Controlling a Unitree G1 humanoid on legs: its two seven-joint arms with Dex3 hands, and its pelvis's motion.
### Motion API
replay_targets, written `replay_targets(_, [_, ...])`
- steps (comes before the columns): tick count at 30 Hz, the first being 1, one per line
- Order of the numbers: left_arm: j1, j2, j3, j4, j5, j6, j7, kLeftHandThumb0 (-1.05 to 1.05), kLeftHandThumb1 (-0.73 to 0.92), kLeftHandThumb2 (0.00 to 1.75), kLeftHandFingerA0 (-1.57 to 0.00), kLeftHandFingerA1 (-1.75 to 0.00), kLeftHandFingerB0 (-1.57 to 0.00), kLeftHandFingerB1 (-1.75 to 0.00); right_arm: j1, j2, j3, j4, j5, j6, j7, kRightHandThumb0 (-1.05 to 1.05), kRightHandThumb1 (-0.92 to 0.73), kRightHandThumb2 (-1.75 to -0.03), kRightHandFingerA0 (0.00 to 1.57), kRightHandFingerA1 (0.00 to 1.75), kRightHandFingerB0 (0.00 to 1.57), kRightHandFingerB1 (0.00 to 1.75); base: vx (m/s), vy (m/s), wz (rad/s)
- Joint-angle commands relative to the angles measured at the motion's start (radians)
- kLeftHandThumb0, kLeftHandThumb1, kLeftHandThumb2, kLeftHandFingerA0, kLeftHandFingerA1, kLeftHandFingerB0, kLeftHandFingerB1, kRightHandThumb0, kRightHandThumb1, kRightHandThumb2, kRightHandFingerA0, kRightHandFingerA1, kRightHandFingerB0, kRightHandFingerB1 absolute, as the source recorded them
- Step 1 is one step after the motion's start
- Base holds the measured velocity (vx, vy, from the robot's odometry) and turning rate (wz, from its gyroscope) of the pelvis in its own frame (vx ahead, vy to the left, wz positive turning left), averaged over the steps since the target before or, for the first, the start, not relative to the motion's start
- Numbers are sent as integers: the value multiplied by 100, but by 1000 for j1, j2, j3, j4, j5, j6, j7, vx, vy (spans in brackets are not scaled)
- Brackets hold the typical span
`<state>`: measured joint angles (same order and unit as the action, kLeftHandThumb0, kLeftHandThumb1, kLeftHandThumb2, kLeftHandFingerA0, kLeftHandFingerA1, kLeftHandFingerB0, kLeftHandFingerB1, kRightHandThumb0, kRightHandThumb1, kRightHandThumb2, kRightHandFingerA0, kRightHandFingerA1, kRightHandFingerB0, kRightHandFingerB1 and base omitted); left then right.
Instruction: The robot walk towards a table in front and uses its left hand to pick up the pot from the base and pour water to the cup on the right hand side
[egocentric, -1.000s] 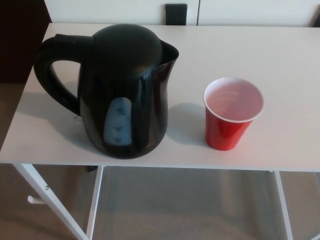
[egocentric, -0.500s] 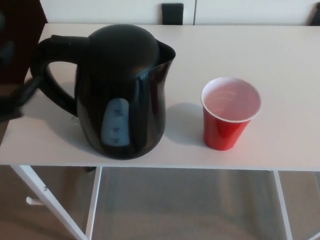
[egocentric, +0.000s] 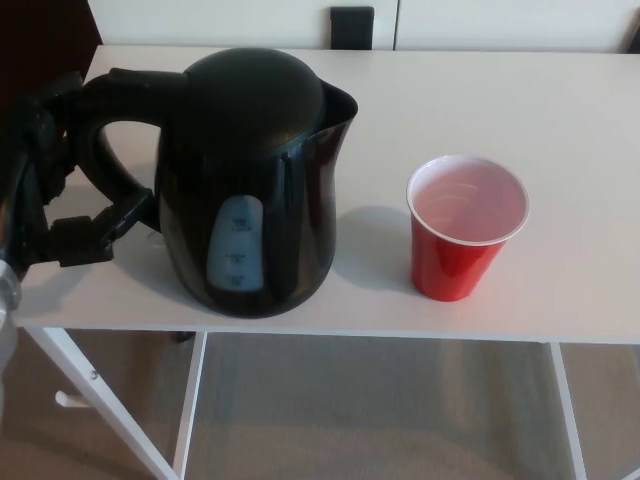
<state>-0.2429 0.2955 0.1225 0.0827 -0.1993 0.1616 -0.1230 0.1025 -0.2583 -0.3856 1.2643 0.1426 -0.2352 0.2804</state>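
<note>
One view only, from the head, looking down on a white table.

Pot: black electric kettle, upright, left half of the table, near the front edge. Domed lid closed, spout toward the right, loop handle toward the left. Pale blue water window faces the camera. The base beneath it cannot be made out.

Cup: red outside, white inside, upright, to the right of the pot and apart from it, a strip of bare tabletop between them. Also near the front edge. Whether it holds anything cannot be told.

Left hand: black, at the picture's left edge, right at the handle. Fingers spread apart; one reaches by the top of the handle, another points in under the lower part of the loop. They flank the handle without closing on it; actual contact cannot be told. Nothing is held.

Right hand: does not show.

White table legs visible below, over a grey-brown floor.
</note>
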Motion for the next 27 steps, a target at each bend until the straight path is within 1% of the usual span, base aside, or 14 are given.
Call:
replay_targets(1, [-3,-24,-22,13,40,36,20,-28,30,86,0,-48,0,-47,6,-18,2,-4,8,-3,-4,-29,-32,-84,44,80,35,67,0,0,0])
replay_targets(5, [-3,-39,-30,10,49,41,28,-28,30,86,0,-48,0,-47,14,-17,2,-11,11,-11,0,-29,-32,-84,44,80,35,67,0,0,0])
replay_targets(6, [-6,-43,-30,14,47,41,27,-29,33,87,0,-48,0,-47,13,-18,2,-11,11,-12,1,-30,-34,-82,44,81,36,67,0,0,0])
replay_targets(7, [-14,-50,-28,23,45,43,28,-29,33,88,0,-48,0,-47,11,-19,0,-10,14,-13,5,-28,-25,-91,43,73,34,66,0,0,0])
replay_targets(9, [-24,-51,-20,27,42,53,31,-29,34,88,0,-48,0,-47,8,-18,-4,-10,19,-12,7,-31,-22,-88,44,74,34,67,0,0,0])
replay_targets(10, [-25,-52,-18,27,43,54,31,-29,34,88,0,-48,0,-47,9,-17,-5,-13,21,-10,8,-28,-25,-91,42,72,33,66,0,0,0])
replay_targets(13, [-26,-55,-16,27,46,56,29,-29,34,88,0,-48,0,-47,9,-17,-4,-15,22,-8,9,-28,-25,-91,42,72,33,66,0,0,0])
replay_targets(14, [-35,-54,-7,33,41,60,32,-28,35,89,0,-48,0,-47,6,-17,-2,-16,20,-9,8,-28,-25,-92,48,76,33,66,0,0,0])
replay_targets(18, [-55,-47,10,47,42,67,33,-28,36,89,0,-47,0,-47,2,-19,1,-14,18,-7,4,-28,-24,-91,48,76,33,66,0,0,0])
replay_targets(20, [-77,-28,28,91,49,31,28,-28,37,89,0,-47,0,-47,-5,-19,-5,-6,24,-1,5,-25,-22,-89,47,75,33,65,0,0,0])
replay_targets(24, [-81,-30,31,99,52,27,25,-28,37,89,0,-47,0,-47,-6,-20,-5,-5,25,-1,5,-25,-22,-89,47,75,33,65,0,0,0])
replay_targets(25, [-94,-24,39,117,58,27,36,-52,44,67,-18,-38,-8,-33,-4,-19,-1,-7,21,-5,4,-26,-25,-91,46,74,34,66,0,0,0])
replay_targets(27, [-111,-14,55,147,68,28,56,-52,44,67,-19,-38,-8,-34,1,-17,2,-11,20,-14,7,-25,-26,-92,45,73,33,65,0,0,0])
